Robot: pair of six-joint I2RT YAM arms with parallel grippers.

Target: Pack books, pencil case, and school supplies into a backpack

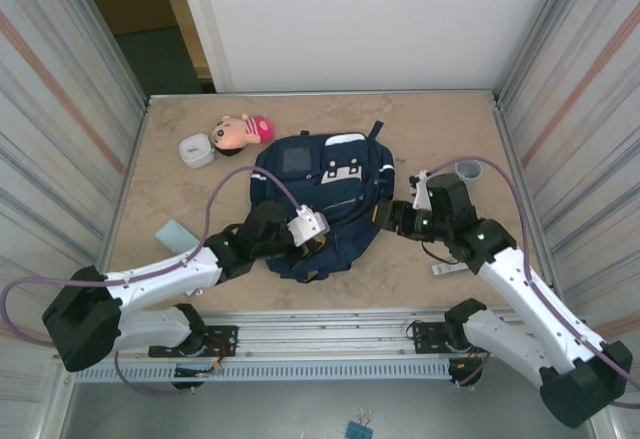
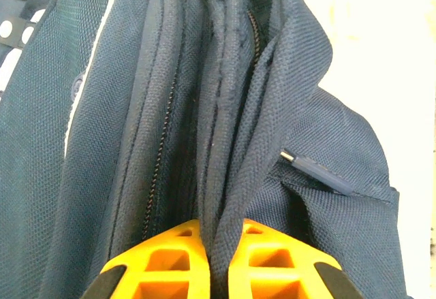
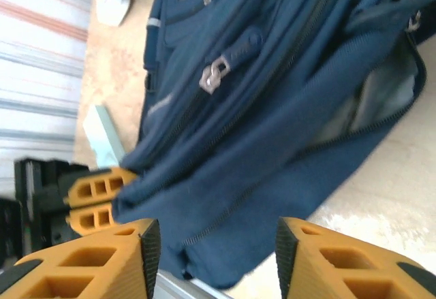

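The navy backpack (image 1: pixel 320 199) lies flat mid-table with a zipped compartment gaping on its right side (image 3: pixel 381 95). My left gripper (image 1: pixel 315 249) is at the pack's near edge, shut on a fold of its fabric (image 2: pixel 221 234) beside a zipper track. My right gripper (image 1: pixel 382 216) hovers open at the pack's right side, its jaws wide apart over the cloth (image 3: pixel 214 244) and touching nothing. A pale teal pad (image 1: pixel 175 232) lies left of the pack. A slim white-and-black bar (image 1: pixel 448 269) lies by the right arm. The book is out of view.
A white rounded box (image 1: pixel 196 149) and a pink-and-tan doll (image 1: pixel 245 129) sit at the back left. A grey cup (image 1: pixel 470 171) stands at the right, behind my right arm. Corrugated walls close in both sides, and a metal rail (image 1: pixel 330 334) runs along the near edge.
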